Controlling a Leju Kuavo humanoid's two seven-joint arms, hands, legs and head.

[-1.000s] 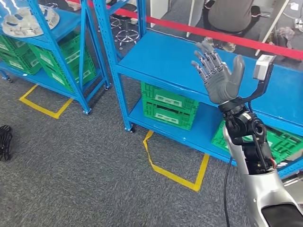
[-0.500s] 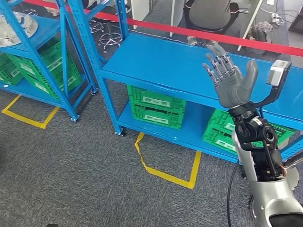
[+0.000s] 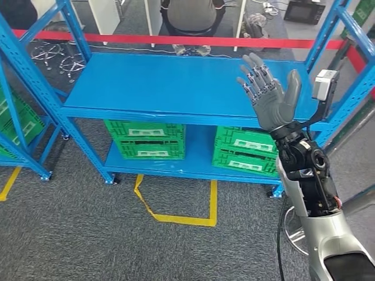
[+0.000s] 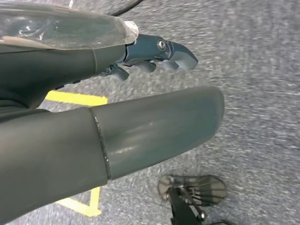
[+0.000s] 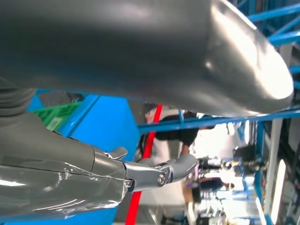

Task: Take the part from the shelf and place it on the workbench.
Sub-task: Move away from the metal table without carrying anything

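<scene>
Grey carpet with yellow floor tape (image 3: 183, 218) runs under the blue shelf unit (image 3: 177, 88) I am facing, and I use that unit as my landmark. Its upper deck lies broad and bare in front of me, and I see no part on it, so I cannot say where the part sits from here. On the unit's lower deck stand two stacks of two green crates (image 3: 145, 139), side by side. Behind the unit a red barrier tape (image 3: 177, 40) stretches across, and beyond it a person sits at a desk.

My right hand (image 3: 269, 96) is raised over the right end of the upper deck, palm toward me, fingers spread apart, holding nothing. My left hand (image 4: 116, 136) hangs over the carpet; its dark fingers (image 4: 155, 51) reach out slightly bent and I see nothing in them.

My judgement: the step is locating the part. I should keep the hand spread and clear of the uprights, and find the part before committing any reach.
</scene>
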